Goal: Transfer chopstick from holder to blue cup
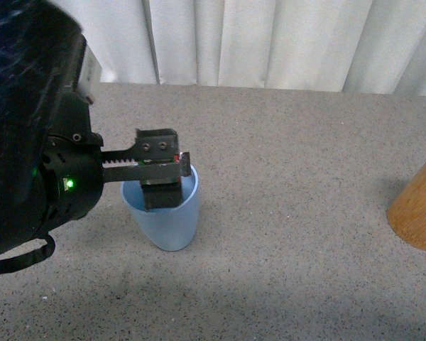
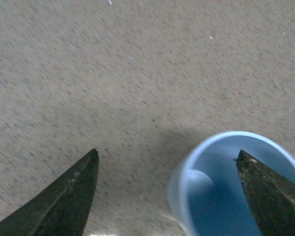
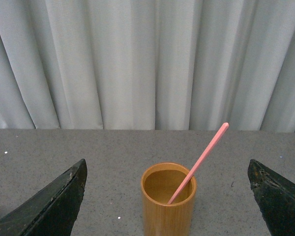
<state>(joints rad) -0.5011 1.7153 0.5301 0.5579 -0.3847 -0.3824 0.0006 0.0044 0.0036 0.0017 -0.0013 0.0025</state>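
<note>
The blue cup (image 1: 165, 222) stands upright on the grey table, left of centre. My left gripper (image 1: 160, 179) hovers open just over its rim. In the left wrist view one finger (image 2: 268, 191) is over the inside of the blue cup (image 2: 214, 196), and the left gripper (image 2: 167, 151) spans the rim, its other finger outside. The holder (image 1: 419, 209) is at the right edge. A single pink chopstick (image 3: 201, 160) leans in the holder (image 3: 168, 211), which is centred between the wide-open fingers of my right gripper (image 3: 167, 162).
A white pleated curtain (image 1: 270, 39) closes off the table's far edge. My left arm's black body (image 1: 35, 142) fills the left of the front view. Grey speckled tabletop (image 1: 298, 163) lies between cup and holder.
</note>
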